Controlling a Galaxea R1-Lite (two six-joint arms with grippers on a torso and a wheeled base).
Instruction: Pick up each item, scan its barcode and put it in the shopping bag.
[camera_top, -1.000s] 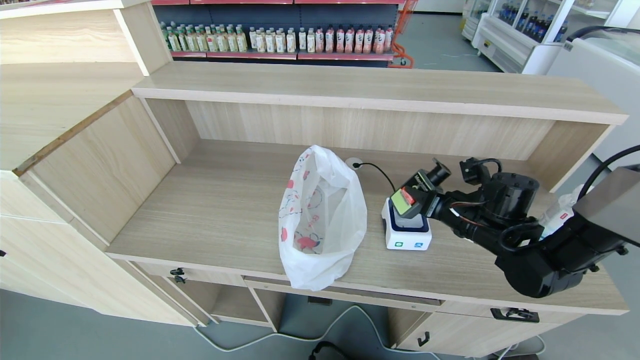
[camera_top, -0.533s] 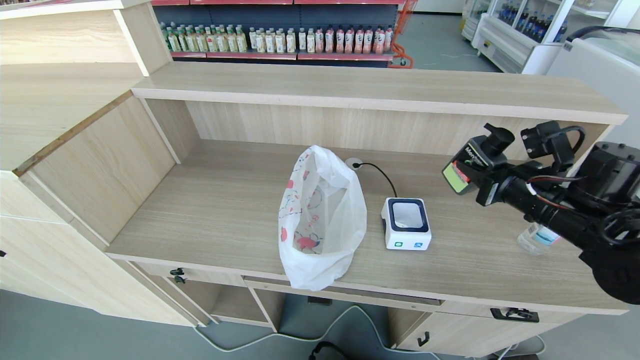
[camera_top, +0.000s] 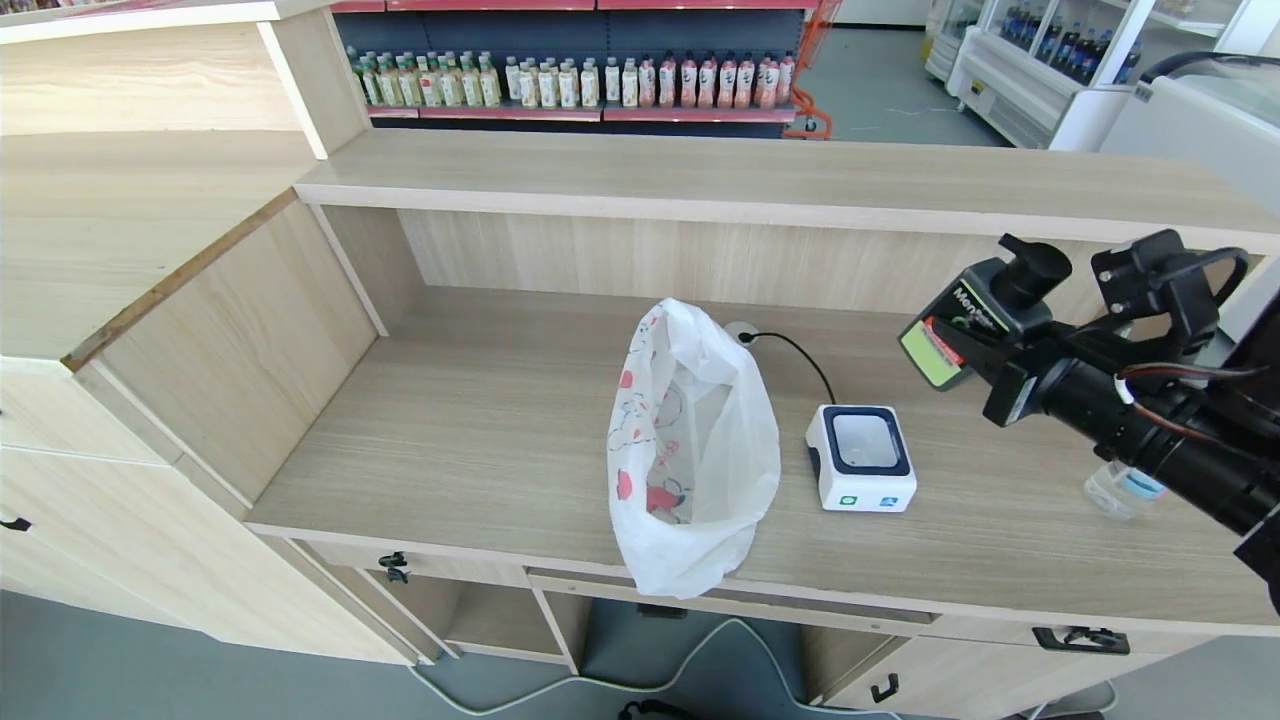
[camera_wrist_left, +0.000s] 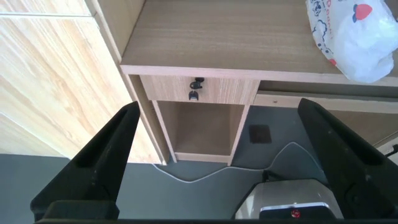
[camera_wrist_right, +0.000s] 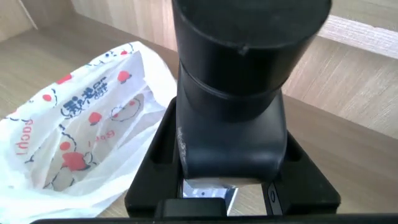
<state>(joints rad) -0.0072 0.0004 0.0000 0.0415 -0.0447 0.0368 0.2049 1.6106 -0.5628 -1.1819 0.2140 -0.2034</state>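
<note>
My right gripper (camera_top: 990, 355) is shut on a small black bottle (camera_top: 965, 325) with a black cap and a green and red label. It holds the bottle in the air, above and to the right of the white barcode scanner (camera_top: 862, 458). In the right wrist view the bottle (camera_wrist_right: 239, 93) sits between the fingers (camera_wrist_right: 155, 155). The white shopping bag (camera_top: 695, 450) with red prints stands open on the counter, left of the scanner, and its mouth (camera_wrist_right: 81, 130) lies to the left of the bottle. My left gripper (camera_wrist_left: 230, 162) hangs open above counter level.
A clear plastic bottle (camera_top: 1120, 490) lies on the counter at the far right, under my right arm. The scanner's black cable (camera_top: 790, 350) runs to a hole at the back. A raised ledge (camera_top: 780, 185) runs behind the counter (camera_top: 480, 440), and drawers (camera_wrist_left: 196, 90) sit beneath it.
My right gripper lifted the black bottle from just above the scanner up and to the right. The head camera has since shifted, moving the whole scene rightward in the picture.
</note>
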